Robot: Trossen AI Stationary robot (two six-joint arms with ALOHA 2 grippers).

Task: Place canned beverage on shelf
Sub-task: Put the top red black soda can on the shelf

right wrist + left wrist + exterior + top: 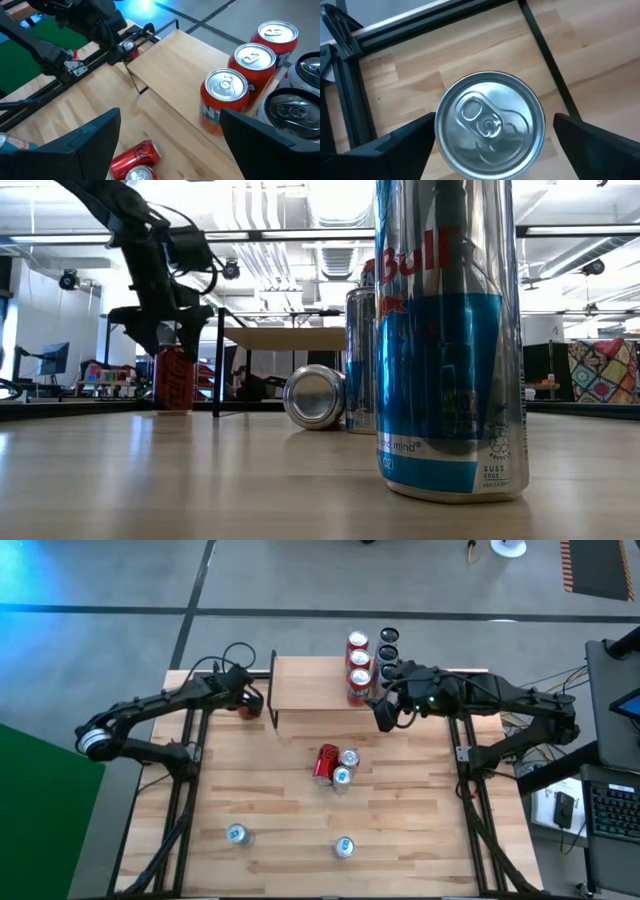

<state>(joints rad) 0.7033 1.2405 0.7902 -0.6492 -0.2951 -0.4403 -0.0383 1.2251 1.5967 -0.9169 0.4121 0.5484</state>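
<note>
Upright red can (489, 131) with silver top beside shelf (312, 690), left gripper (492, 137) fingers spread wide around it

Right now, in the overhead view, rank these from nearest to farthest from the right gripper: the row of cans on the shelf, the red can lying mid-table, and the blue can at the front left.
From the right gripper:
1. Row of cans on the shelf, just beside it at the shelf's right end.
2. Red can lying on its side, mid-table.
3. Blue can, front left, farthest.
</note>
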